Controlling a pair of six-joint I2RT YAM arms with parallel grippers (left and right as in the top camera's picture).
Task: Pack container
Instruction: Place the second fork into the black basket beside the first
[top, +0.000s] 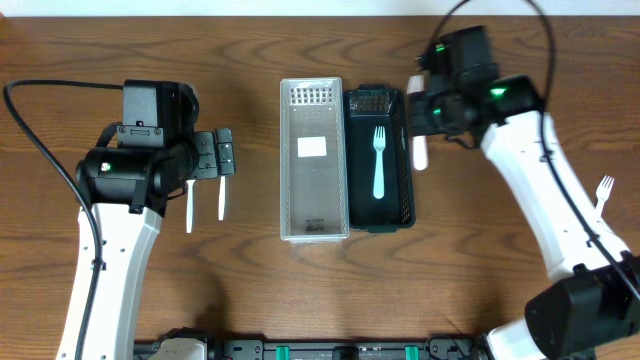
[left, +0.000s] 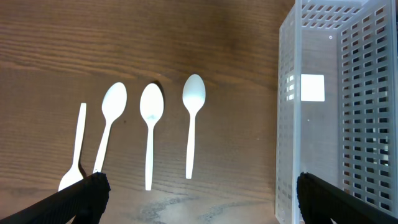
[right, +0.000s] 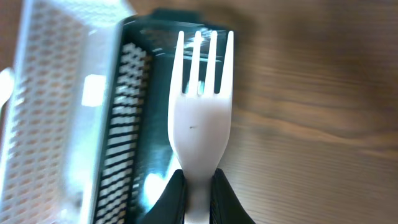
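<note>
Overhead, right end effector: clamped on the held fork, just off the right wall of the dark basket. This looks like a carry toward that basket, where a pale fork lies lengthwise.
Overhead, left end effector: hovers over the spoons on the left half of the counter.
Overhead, room: the white basket and the dark basket stand side by side mid-counter. Bare wood lies on both sides. A spare fork lies by the right edge.
Left wrist, end effector: fingers spread wide, with nothing between them.
Left wrist, layout: three spoons lie parallel and apart, leaving gaps for a pinch. The white basket's wall stands near the rightmost spoon.
Right wrist, grip: the handle is pinched just behind the head and the tines point ahead.
Right wrist, clearance: the fork sits over the dark basket's right rim, with open wood beyond it.
</note>
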